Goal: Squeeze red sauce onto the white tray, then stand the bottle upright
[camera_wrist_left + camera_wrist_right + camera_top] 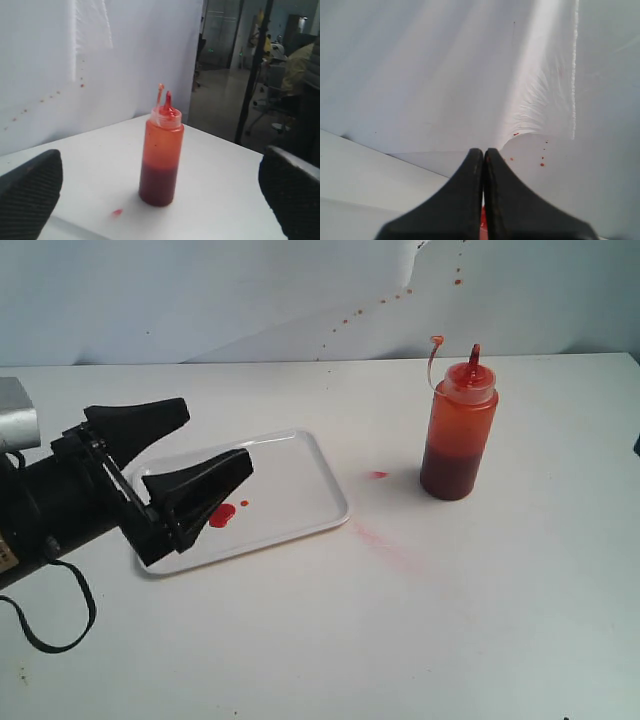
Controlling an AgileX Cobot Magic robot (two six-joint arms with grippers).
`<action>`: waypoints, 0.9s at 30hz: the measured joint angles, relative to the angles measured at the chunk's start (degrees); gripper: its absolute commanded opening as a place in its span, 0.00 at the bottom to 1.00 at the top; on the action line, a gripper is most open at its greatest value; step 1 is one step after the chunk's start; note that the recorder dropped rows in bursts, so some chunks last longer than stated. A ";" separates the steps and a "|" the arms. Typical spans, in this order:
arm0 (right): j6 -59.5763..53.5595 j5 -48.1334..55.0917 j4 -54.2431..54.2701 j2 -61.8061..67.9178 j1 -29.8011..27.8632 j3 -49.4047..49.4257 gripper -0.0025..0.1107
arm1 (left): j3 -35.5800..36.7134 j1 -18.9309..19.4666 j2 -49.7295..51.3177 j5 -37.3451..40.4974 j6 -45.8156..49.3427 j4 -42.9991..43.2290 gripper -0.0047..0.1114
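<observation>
The bottle (459,430) stands upright on the table at the right, dark sauce low inside, its red nozzle up and its cap strap curling beside it. Nothing touches it. The white tray (290,480) lies left of centre with a glossy blob of red sauce (222,515) and a tiny droplet beside it. My left gripper (217,437) hovers open over the tray's left part, holding nothing. In the left wrist view the bottle (161,155) stands well beyond that open gripper (160,167). My right gripper (483,151) is shut, fingers pressed together; a sliver of red shows behind the gap.
A small red speck (378,475) and a faint pinkish smear (385,545) stain the white table between tray and bottle. A white backdrop (250,290) with red splatters rises behind the table. The table's far edge runs behind the bottle (225,145).
</observation>
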 measured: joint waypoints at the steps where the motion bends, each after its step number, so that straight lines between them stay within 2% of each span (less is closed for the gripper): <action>1: 0.00 0.00 0.00 0.00 0.00 0.00 0.02 | 0.00 0.00 0.00 0.00 0.80 -1.30 0.91; 4: 0.00 0.00 0.00 0.00 0.00 0.00 0.02 | 0.00 0.00 0.00 0.00 3.85 -4.97 0.79; 5: 0.00 0.00 0.00 0.00 0.00 0.00 0.02 | 0.00 0.00 -0.13 0.00 4.76 -6.02 0.71; 7: 0.00 0.00 0.00 0.00 0.00 0.00 0.02 | 0.00 0.00 -1.07 0.00 5.83 -8.60 0.50; 10: 0.00 0.00 0.00 0.00 0.00 0.00 0.02 | 0.00 0.00 -3.15 0.00 6.14 -12.32 0.12; 11: 0.00 0.00 0.00 0.00 0.00 0.00 0.02 | 0.00 0.00 -4.08 0.00 6.23 -13.13 0.04; 22: 0.00 -0.13 0.00 0.00 0.00 0.00 0.02 | 0.00 0.00 -15.97 0.07 15.80 -16.29 0.04; 27: 0.00 -0.24 0.00 0.00 0.00 0.00 0.02 | 0.00 0.00 -22.05 7.29 18.50 -19.15 0.04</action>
